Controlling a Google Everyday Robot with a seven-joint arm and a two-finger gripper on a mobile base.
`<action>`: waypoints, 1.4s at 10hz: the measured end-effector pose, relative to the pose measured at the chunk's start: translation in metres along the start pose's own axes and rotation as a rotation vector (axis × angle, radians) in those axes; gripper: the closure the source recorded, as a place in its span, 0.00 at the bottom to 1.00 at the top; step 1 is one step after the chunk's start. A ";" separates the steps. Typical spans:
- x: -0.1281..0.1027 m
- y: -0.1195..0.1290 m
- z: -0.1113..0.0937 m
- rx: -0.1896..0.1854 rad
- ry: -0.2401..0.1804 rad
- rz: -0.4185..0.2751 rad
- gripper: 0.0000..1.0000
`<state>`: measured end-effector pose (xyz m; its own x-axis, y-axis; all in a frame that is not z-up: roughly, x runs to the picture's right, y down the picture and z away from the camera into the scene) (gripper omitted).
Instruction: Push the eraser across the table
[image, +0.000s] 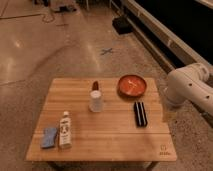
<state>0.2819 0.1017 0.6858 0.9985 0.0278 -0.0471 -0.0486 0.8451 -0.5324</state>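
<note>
The black eraser (140, 113) lies lengthwise on the right part of the light-wood table (115, 137), a pale stripe running along it. The white arm (192, 87) reaches in from the right. My gripper (167, 113) hangs below it at the table's right edge, a little to the right of the eraser and apart from it.
A red bowl (132, 85) sits just behind the eraser. A white cup (95, 101) stands mid-table with a small dark red object (95, 85) behind it. A bottle (65, 131) and a blue pad (49, 137) lie front left. A logo (163, 149) marks the front right corner.
</note>
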 end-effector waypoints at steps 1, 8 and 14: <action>0.000 0.000 0.000 0.000 0.000 0.000 0.35; -0.018 0.000 0.035 -0.008 -0.013 -0.014 0.35; -0.038 -0.010 0.084 -0.018 -0.025 -0.040 0.43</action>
<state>0.2466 0.1367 0.7638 1.0000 0.0080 -0.0049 -0.0094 0.8362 -0.5484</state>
